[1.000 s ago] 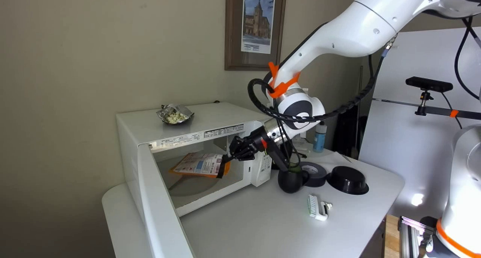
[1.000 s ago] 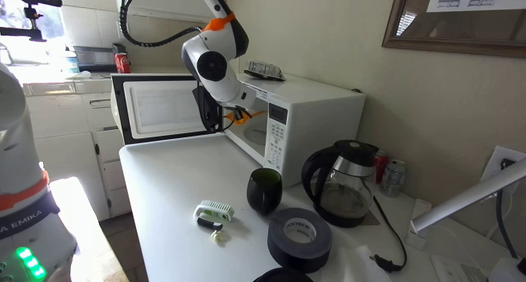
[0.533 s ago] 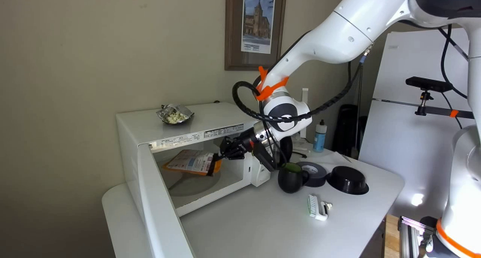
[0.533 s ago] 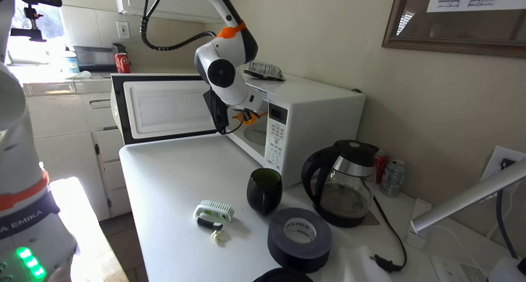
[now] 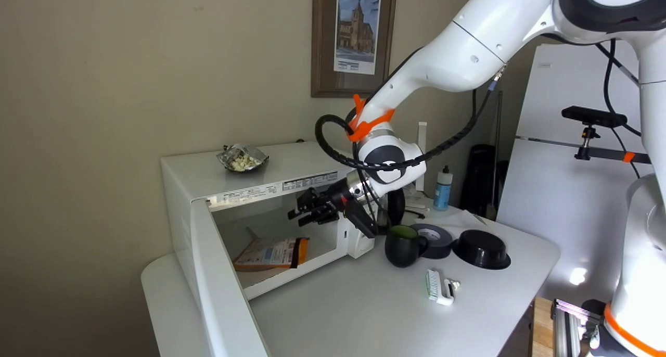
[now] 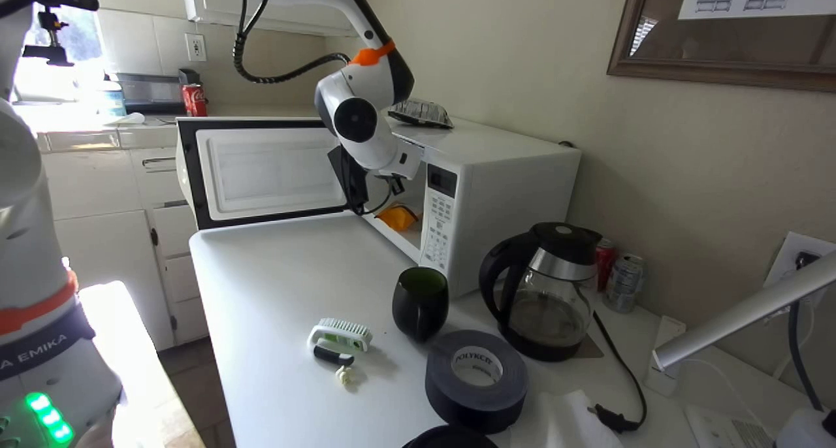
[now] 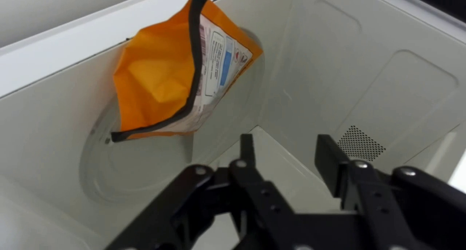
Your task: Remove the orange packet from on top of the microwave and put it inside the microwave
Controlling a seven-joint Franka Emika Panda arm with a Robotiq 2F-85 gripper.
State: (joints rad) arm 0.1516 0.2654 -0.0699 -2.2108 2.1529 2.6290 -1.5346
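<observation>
The orange packet (image 5: 271,252) lies on the floor inside the white microwave (image 5: 296,162), its dark-edged end near the front opening. Its orange end (image 6: 397,218) also shows through the opening. In the wrist view the packet (image 7: 156,75) rests partly over the round glass turntable (image 7: 120,162), apart from the fingers. My gripper (image 5: 295,218) is open and empty, at the opening above the packet. Its fingers (image 7: 285,137) stand apart with nothing between them. The microwave (image 6: 522,200) has its door (image 6: 261,174) swung wide open.
A foil dish (image 5: 242,159) with pale bits sits on the microwave. A dark mug (image 5: 403,246), tape roll (image 5: 437,241), black bowl (image 5: 481,249) and brush (image 5: 439,288) lie on the table. A glass kettle (image 6: 545,298) stands beside the microwave's panel side.
My gripper moved further into the microwave with the packet, then opened. The packet dropped from the fingers onto the microwave floor.
</observation>
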